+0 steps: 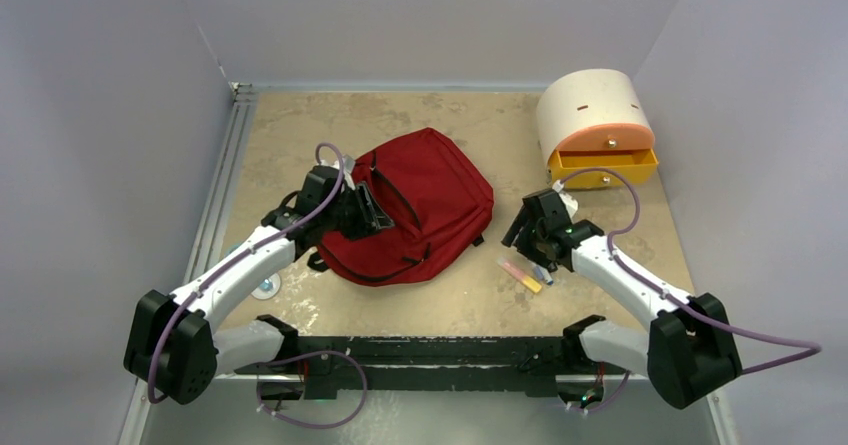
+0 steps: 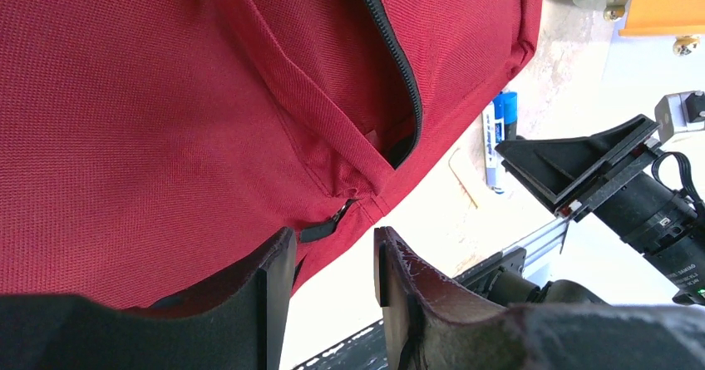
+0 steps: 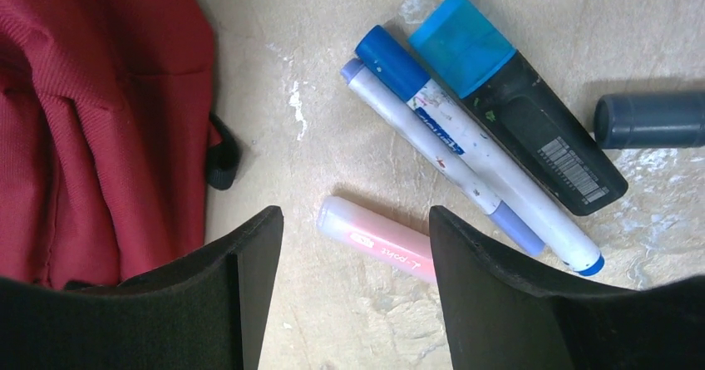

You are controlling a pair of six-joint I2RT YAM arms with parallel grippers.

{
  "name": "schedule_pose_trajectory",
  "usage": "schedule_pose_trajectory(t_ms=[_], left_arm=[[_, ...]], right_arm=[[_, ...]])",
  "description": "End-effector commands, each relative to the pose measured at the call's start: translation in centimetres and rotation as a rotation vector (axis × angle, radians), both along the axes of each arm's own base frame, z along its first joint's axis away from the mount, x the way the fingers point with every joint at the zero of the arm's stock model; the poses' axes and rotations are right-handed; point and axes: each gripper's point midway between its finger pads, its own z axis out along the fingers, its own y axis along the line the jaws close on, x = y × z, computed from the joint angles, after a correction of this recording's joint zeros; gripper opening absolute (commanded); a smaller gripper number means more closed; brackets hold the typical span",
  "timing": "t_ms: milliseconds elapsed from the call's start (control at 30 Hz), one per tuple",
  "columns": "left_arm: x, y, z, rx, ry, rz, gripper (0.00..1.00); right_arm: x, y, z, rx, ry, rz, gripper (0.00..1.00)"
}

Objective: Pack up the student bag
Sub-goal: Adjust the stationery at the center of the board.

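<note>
I list, left to right: left gripper (image 2: 334,249), jaws partly apart, empty, at the bag's left edge beside a black zipper pull (image 2: 320,229); student bag (image 1: 425,210), dark red, black zippers, lying flat mid-table; right gripper (image 3: 356,224), jaws wide apart, empty, above a pink marker (image 3: 378,241).

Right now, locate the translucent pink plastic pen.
In the right wrist view, the pink pen lies between the right gripper's fingers, right of the dark red fabric backpack.
</note>
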Motion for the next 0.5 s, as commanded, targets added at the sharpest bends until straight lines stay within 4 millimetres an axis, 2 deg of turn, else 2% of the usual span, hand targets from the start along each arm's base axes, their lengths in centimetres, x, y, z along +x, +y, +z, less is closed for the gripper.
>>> schedule_pose_trajectory(t_ms=[0,67,167,300,467], left_arm=[[0.2,-0.6,1.5,-0.03,-0.053,-0.029,0.39],[0.1,-0.7,1.5,-0.033,-0.052,-0.035,0.39],[0.0,-0.8,1.5,-0.038,-0.051,-0.041,0.39],[-0.1,-0.8,1.9,-0.042,-0.063,-0.052,0.39],[-0.2,-0.8,2.1,-0.034,-0.07,-0.069,0.39]], right_arm=[[1.3,2.2,2.8,0.045,-0.089,0.182,0.67],[1.3,4.0,4.1,0.121,-0.137,0.269,0.64],[2.5,5.9,7.4,0.198,-0.263,0.363,0.64],[4.9,4.7,9.5,0.041,-0.282,0.403,0.66],[6.8,3.3,10.1,-0.156,-0.23,0.518,0.66]])
